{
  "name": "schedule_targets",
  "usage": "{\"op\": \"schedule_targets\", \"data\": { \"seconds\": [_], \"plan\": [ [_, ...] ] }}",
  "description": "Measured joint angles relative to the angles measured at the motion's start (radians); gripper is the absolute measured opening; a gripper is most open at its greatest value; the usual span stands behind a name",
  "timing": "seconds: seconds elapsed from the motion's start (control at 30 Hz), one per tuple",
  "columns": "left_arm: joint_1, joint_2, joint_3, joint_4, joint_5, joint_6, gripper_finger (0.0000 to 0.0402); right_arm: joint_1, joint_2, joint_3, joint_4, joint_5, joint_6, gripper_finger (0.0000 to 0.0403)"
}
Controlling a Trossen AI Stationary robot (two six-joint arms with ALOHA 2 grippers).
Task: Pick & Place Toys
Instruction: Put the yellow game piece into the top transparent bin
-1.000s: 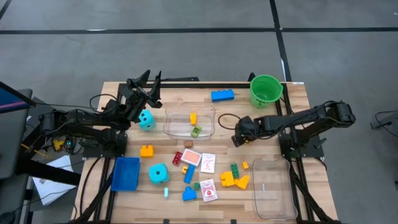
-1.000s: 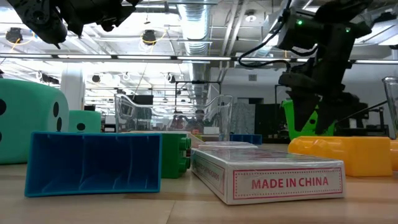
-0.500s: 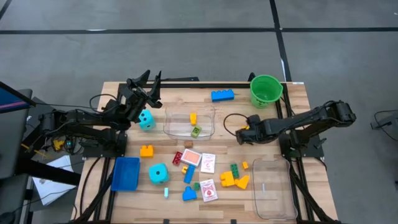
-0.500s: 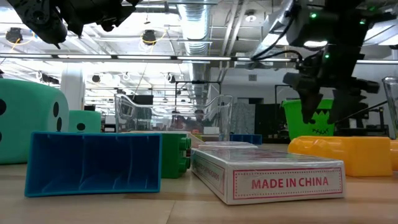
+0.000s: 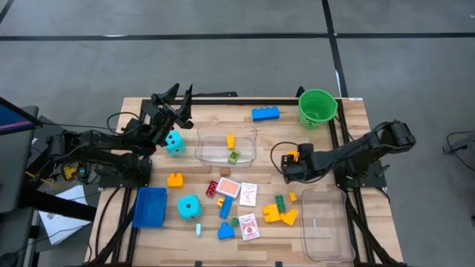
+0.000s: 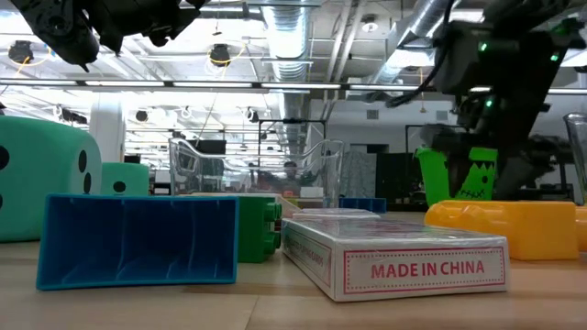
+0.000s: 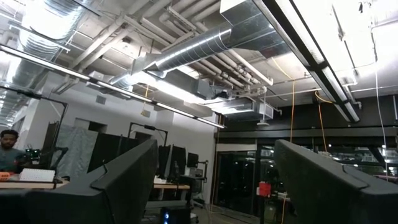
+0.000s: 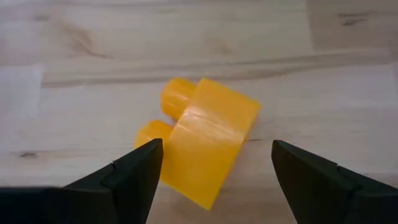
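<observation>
Right gripper (image 8: 211, 171) jaws open, small orange brick (image 8: 202, 146) between them on table; left jaws open, empty.

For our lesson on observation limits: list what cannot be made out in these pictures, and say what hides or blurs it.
- Picture cards: faces too small in the high view.
- Left gripper: left wrist view shows the room, not the work table.
- Green bucket: partly hidden by the right arm in the low view.
- Orange brick: far side hidden.

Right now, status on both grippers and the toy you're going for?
Right gripper open, jaws either side of a small orange brick, not gripped yet. Left gripper open, raised at the table's far left, empty. Nothing in the way.
</observation>
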Motion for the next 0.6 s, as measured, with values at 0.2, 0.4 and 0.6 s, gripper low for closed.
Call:
{"op": "schedule_targets", "data": {
  "seconds": [0.2,0.4,0.6],
  "plan": [
    [0.000,0.000,0.000,0.000,0.000,0.000,0.0315,-0.006,0.053,0.004,0.036,0.032,-0.005,0.0292],
    [0.000,0.000,0.000,0.000,0.000,0.000,0.0315,-0.024,0.043,0.004,0.036,0.034,-0.164,0.0292],
    [0.000,0.000,0.000,0.000,0.000,0.000,0.0315,-0.065,0.037,0.004,0.029,0.032,-0.308,0.0292]
  ]
}}
